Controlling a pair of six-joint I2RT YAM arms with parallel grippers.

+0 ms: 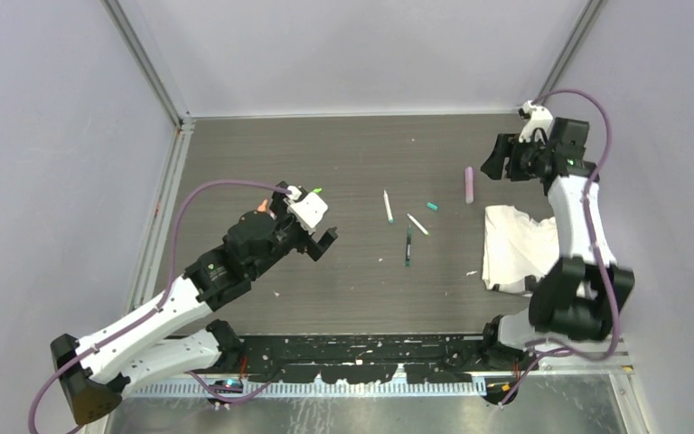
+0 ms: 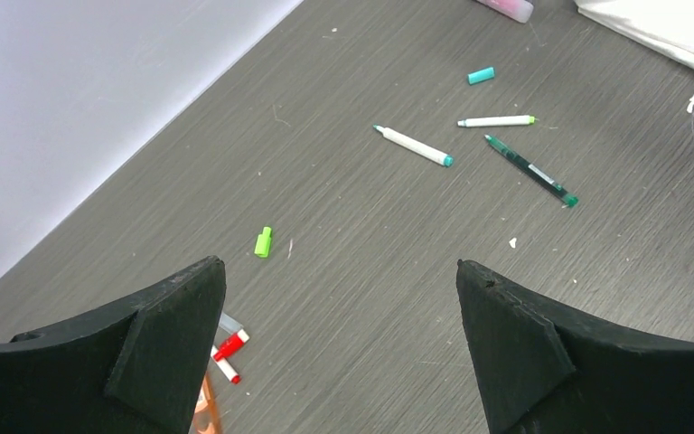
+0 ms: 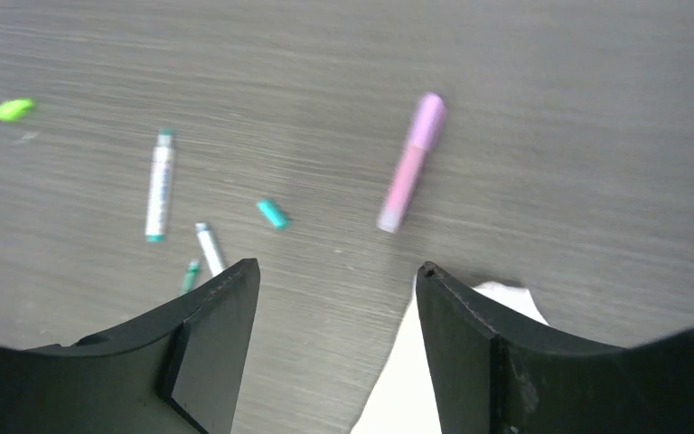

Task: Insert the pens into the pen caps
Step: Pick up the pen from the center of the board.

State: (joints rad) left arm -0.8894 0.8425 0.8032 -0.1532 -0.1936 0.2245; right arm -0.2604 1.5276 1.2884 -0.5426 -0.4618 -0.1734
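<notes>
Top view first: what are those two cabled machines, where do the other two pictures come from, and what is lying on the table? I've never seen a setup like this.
They are two robot arms bolted at the table's near edge, seen from a fixed camera above. The other two pictures come from cameras on the wrists. The black wedges at the bottom of each are that arm's own fingers. The left gripper and right gripper are both open and hold nothing. On the table lie a white pen, a thinner white pen, a dark green pen, a teal cap, a bright green cap nearer the left arm, a pink marker, and a white cloth by the right arm. Some red and white bits lie partly hidden behind a left finger.
</notes>
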